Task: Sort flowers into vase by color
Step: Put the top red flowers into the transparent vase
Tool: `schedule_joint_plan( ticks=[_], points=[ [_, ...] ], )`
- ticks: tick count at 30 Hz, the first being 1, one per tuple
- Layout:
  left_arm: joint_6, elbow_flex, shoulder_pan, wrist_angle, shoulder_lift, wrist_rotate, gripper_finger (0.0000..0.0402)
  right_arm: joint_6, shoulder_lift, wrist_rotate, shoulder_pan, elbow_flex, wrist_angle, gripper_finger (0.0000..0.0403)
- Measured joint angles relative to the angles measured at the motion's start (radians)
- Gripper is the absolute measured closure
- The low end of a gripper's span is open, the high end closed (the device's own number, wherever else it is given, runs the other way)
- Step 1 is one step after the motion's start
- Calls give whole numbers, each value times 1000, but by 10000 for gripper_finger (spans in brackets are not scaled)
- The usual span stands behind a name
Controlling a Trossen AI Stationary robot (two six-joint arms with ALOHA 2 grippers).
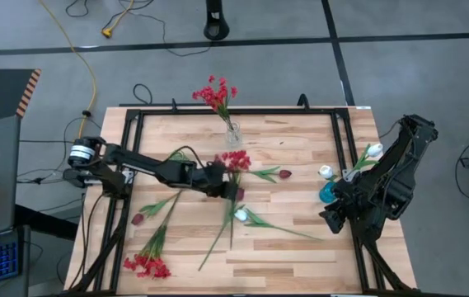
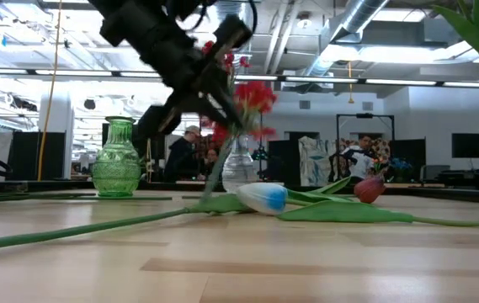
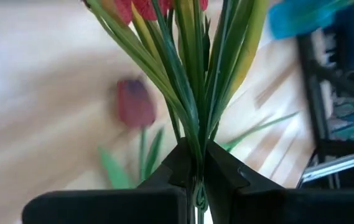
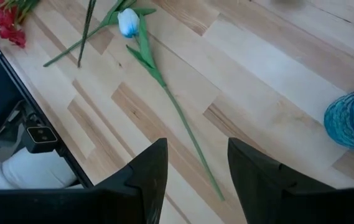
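Near the middle of the wooden table (image 1: 300, 239), just below the clear glass vase (image 1: 233, 134), the left gripper (image 1: 227, 183) is pinched tight on the green stems of a red spray (image 1: 236, 160). In the left wrist view its two dark fingers (image 3: 183, 163) squeeze the bunch of stems, and the red blooms fan out past them. In the low view the spray (image 2: 254, 98) is lifted off the wood, with its stems slanting down from the claw (image 2: 222, 108).

The clear vase already holds another red spray (image 1: 215, 93), which sticks out past the far edge of the table. To the right of that vase, near the table's right edge, stands a blue vase (image 1: 327, 192) with white tulips (image 1: 373, 151) in it. The right gripper (image 1: 334, 216) hangs just beside the blue vase, and its fingers (image 4: 153, 168) are apart with nothing between them.

Below the clear vase, a white tulip (image 1: 241, 215) lies flat on the wood with a long stem running toward the blue vase. A dark maroon tulip (image 1: 285, 174) lies between the clear vase and the blue vase. Farther from the clear vase, toward the near left corner, lie another maroon tulip (image 1: 138, 219) and a red spray (image 1: 146, 265). In the low view a green glass vase (image 2: 116, 158) stands far back, left of the clear vase.
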Motion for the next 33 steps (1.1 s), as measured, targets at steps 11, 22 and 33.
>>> schedule_joint_plan(
  ticks=[11, 22, 33],
  points=[
    [471, 0, 41, 252, -128, -215, 389, 0, 0, 54, 0, -1, -1, 207],
    [1077, 0, 100, 518, -162, -253, 389, 1, 0, 53, 0, -1, 0, 207],
    [1422, 0, 168, 627, -162, -374, 389, 3, 0, 52, 0, -1, 0, 207]
  ],
)
